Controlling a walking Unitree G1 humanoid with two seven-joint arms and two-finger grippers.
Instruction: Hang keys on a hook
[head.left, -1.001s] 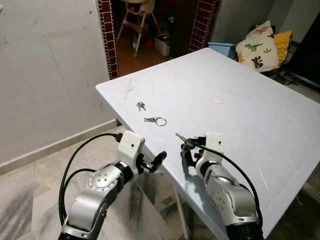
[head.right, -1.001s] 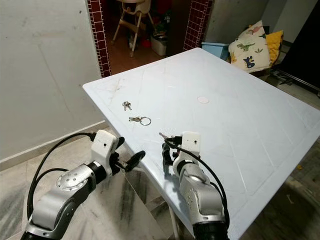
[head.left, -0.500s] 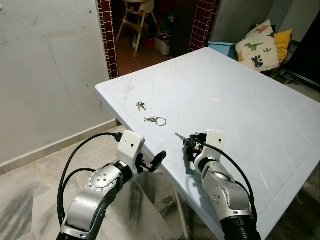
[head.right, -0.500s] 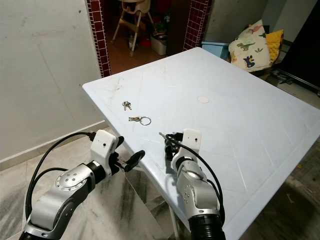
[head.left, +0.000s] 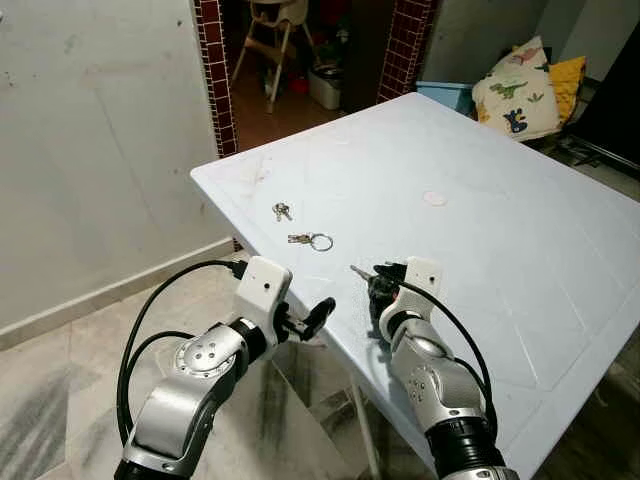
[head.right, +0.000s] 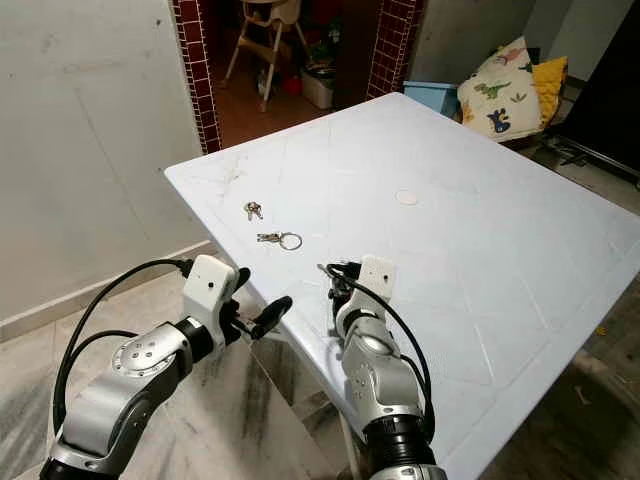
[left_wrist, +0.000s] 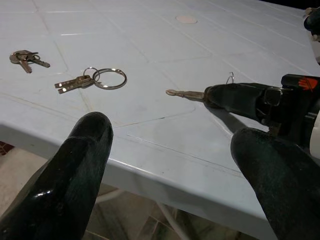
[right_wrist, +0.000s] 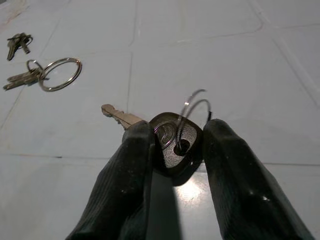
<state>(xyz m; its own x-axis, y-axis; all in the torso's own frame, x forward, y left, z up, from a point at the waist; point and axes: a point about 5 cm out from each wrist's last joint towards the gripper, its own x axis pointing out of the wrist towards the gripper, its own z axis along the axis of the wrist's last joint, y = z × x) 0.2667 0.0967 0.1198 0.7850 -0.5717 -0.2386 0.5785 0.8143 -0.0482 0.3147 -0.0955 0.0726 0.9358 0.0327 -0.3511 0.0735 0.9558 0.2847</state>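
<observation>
My left end effector (head.left: 318, 316) hangs just off the near edge of the white bench (head.left: 520, 230), fingers spread apart and holding nothing. My right end effector (right_wrist: 172, 150) sits over the near part of the bench top, its two fingers clamped on the black head of a key (right_wrist: 172, 142). The key's metal blade sticks out ahead of the fingertips, and a thin wire ring loops through the head. I cannot tell whether the blade touches the surface.

Further out on the bench lies a key bunch on a round ring (head.left: 311, 240), flat on the surface and well apart from the held key. Just beyond it rests a smaller pair of keys (head.left: 282, 211). A round disc (head.left: 435, 198) sits toward the middle of the bench.

Past the bench I note a brick-framed doorway (head.left: 210, 70) with a high chair (head.left: 275, 30), and a dinosaur-print cushion (head.left: 515, 100) on the far right.
</observation>
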